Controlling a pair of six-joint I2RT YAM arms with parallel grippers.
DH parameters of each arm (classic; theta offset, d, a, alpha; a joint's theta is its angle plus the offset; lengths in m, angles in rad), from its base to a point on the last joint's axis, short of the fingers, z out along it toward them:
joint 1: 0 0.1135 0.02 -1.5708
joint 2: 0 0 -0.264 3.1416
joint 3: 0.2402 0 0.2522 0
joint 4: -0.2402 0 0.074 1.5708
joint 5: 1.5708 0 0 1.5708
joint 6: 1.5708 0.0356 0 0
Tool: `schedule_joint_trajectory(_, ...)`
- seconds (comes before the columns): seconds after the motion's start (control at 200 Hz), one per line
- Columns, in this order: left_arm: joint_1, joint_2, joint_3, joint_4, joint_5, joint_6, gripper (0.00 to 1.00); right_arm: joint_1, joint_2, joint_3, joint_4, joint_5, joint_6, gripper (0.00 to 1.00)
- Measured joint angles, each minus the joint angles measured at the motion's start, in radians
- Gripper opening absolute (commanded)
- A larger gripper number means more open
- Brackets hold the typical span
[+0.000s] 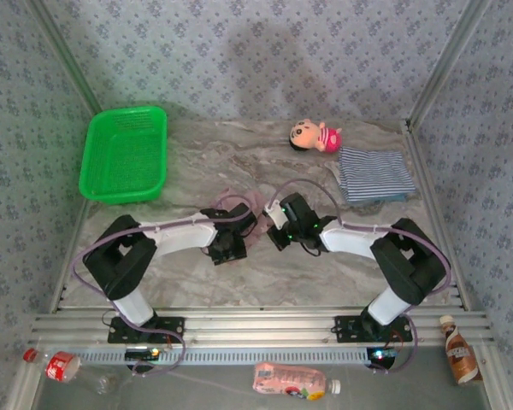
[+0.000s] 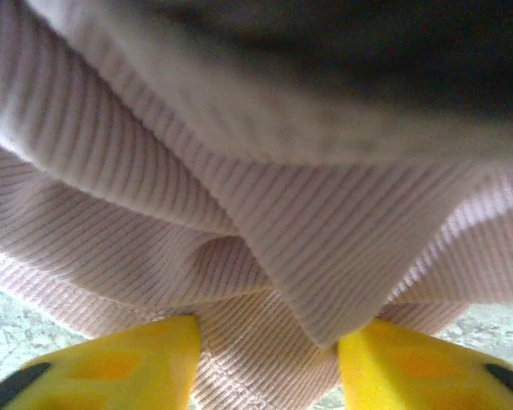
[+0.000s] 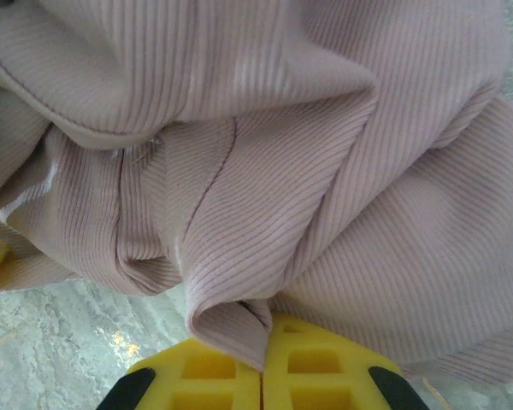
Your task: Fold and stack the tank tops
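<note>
Right gripper (image 3: 262, 369): clenched, with the fingers pressed together. A fold of the mauve top (image 3: 325, 171) is pinched at their tips. The rest of the ribbed cloth is bunched ahead of the fingers, and a seam runs down toward them. Bare table (image 3: 60, 342) is seen to the gripper's left, under the cloth's edge.

Left gripper (image 2: 269, 371): the fingers (image 2: 111, 367) are set apart, and a hanging fold of the mauve top fills the gap between them. Whether that fold is clamped or only lying there cannot be told.

In the top view the two grippers are found near each other over the middle of the table. The mauve top is gathered between and under them and is largely covered by the arms.

The striped top (image 1: 374, 173) is noted folded and flat, well beyond the right gripper and to its right. A doll (image 1: 316, 136) lies just past it. A basket (image 1: 124, 154) stands well beyond the left gripper, to its left.
</note>
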Motion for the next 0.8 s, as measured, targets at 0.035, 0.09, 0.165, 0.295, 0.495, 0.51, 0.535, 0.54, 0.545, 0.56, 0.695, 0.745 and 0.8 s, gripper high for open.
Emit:
schedule_joint_trajectory(0.035,0.001,0.002,0.005,0.000,0.002,0.005,0.17,-0.007,-0.009,0.000,-0.002,-0.005,0.004,0.03)
schedule_joint_trajectory(0.09,0.001,0.010,0.012,-0.013,0.005,0.030,0.06,-0.021,-0.034,0.000,-0.008,-0.006,0.008,0.02)
schedule_joint_trajectory(0.165,0.006,0.011,0.040,-0.065,-0.003,0.052,0.00,-0.039,-0.084,0.000,-0.026,-0.005,0.012,0.01)
schedule_joint_trajectory(0.295,0.031,-0.014,0.158,-0.199,-0.019,0.112,0.00,-0.084,-0.215,0.000,-0.079,0.007,0.013,0.00)
schedule_joint_trajectory(0.495,0.061,-0.166,0.476,-0.345,0.014,0.215,0.00,-0.188,-0.475,0.061,-0.225,0.054,-0.018,0.00)
schedule_joint_trajectory(0.51,0.061,-0.177,0.499,-0.352,0.018,0.222,0.00,-0.197,-0.491,0.072,-0.236,0.058,-0.025,0.00)
schedule_joint_trajectory(0.535,0.061,-0.197,0.541,-0.364,0.029,0.233,0.00,-0.212,-0.517,0.094,-0.254,0.063,-0.034,0.00)
schedule_joint_trajectory(0.54,0.061,-0.200,0.547,-0.365,0.031,0.235,0.00,-0.217,-0.525,0.101,-0.260,0.064,-0.039,0.00)
schedule_joint_trajectory(0.545,0.061,-0.205,0.558,-0.367,0.033,0.238,0.00,-0.220,-0.528,0.104,-0.262,0.064,-0.040,0.00)
schedule_joint_trajectory(0.56,0.061,-0.214,0.579,-0.374,0.037,0.243,0.00,-0.229,-0.541,0.119,-0.272,0.067,-0.045,0.00)
schedule_joint_trajectory(0.695,0.071,-0.289,0.728,-0.433,0.060,0.287,0.00,-0.329,-0.615,0.272,-0.341,0.075,-0.113,0.00)
schedule_joint_trajectory(0.745,0.090,-0.313,0.757,-0.454,0.061,0.302,0.00,-0.364,-0.622,0.328,-0.355,0.074,-0.137,0.00)
schedule_joint_trajectory(0.8,0.118,-0.340,0.764,-0.476,0.055,0.314,0.00,-0.397,-0.623,0.385,-0.361,0.074,-0.158,0.00)
